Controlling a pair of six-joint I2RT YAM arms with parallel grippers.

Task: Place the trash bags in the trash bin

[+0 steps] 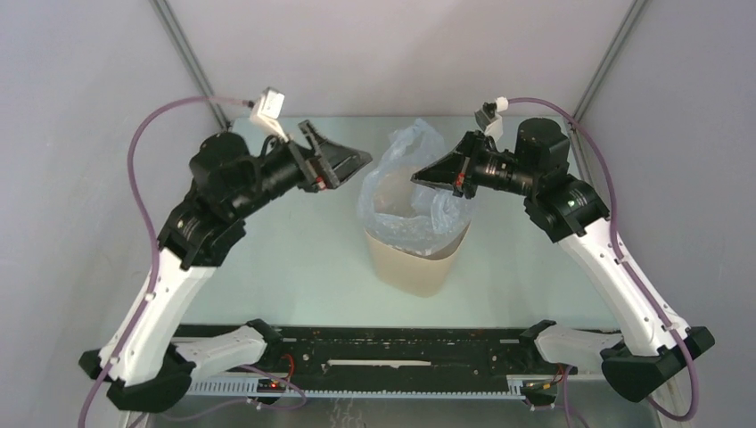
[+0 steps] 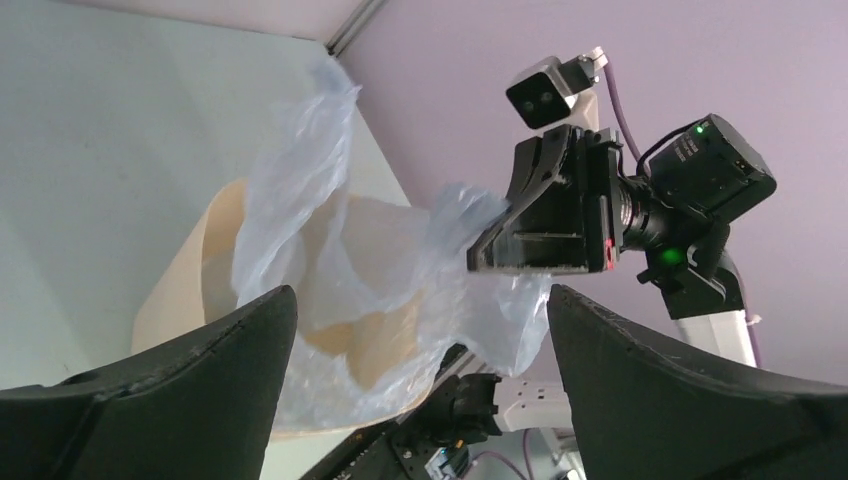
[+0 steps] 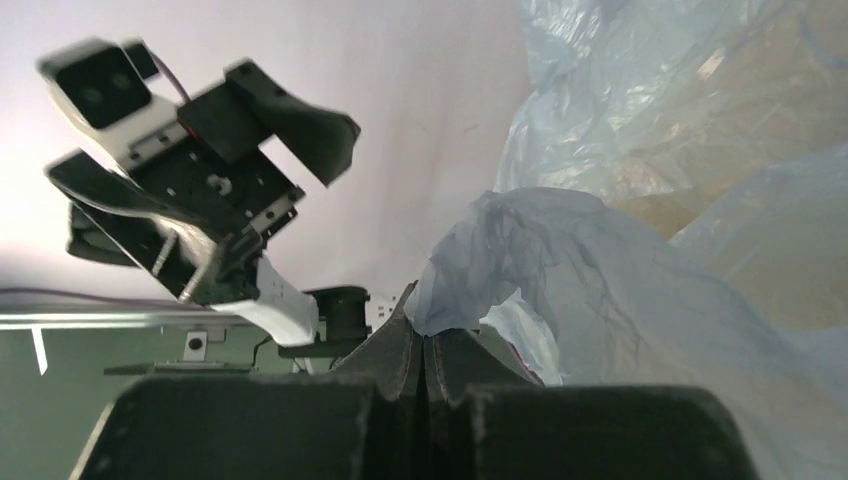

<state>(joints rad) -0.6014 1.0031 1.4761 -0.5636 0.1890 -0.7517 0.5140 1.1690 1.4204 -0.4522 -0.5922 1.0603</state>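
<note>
The beige trash bin stands upright at the table's middle. The pale blue trash bag hangs in its mouth, with film bunched up above the rim and draped over the right side. My right gripper is above the bin's mouth and shut on a fold of the bag; the right wrist view shows its tips closed on the film. My left gripper hovers just left of the bag, open and empty. In the left wrist view the bag and bin lie between its spread fingers.
A black rail runs along the near edge between the arm bases. Grey walls with metal corner posts close in the back and sides. A toothed metal rail lies below the table's edge.
</note>
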